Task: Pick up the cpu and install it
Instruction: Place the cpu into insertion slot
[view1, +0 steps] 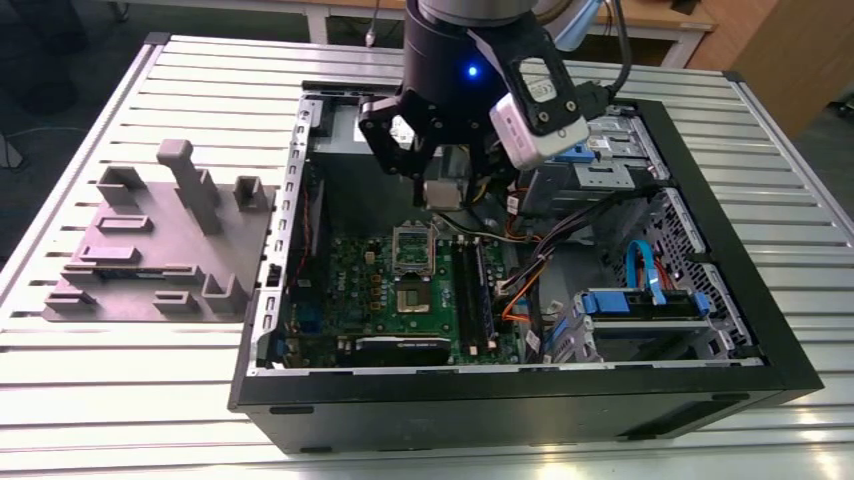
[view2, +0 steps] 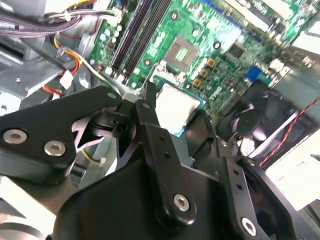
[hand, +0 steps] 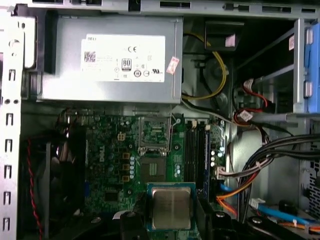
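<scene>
My gripper (view1: 449, 186) hangs inside the open computer case (view1: 534, 385), above the green motherboard (view1: 360, 290). It is shut on the cpu (hand: 171, 206), a small square chip with a silver-grey top and a bluish rim, also seen in the second wrist view (view2: 175, 106). Black fingers (hand: 131, 222) press its two opposite edges. On the board below lies the open socket (hand: 152, 170), its metal frame (hand: 154, 132) flipped up toward the power-supply side. The cpu hovers off the board, offset from the socket (view2: 184, 52) toward the case's front.
A grey power-supply box (hand: 115, 60) fills the case's far end. Memory slots (hand: 195, 150) and bundled cables (hand: 250, 175) lie beside the socket. A fan (view2: 250, 120) and a blue drive bracket (view1: 647, 305) are nearby. A grey fixture block (view1: 160, 240) stands on the slatted table.
</scene>
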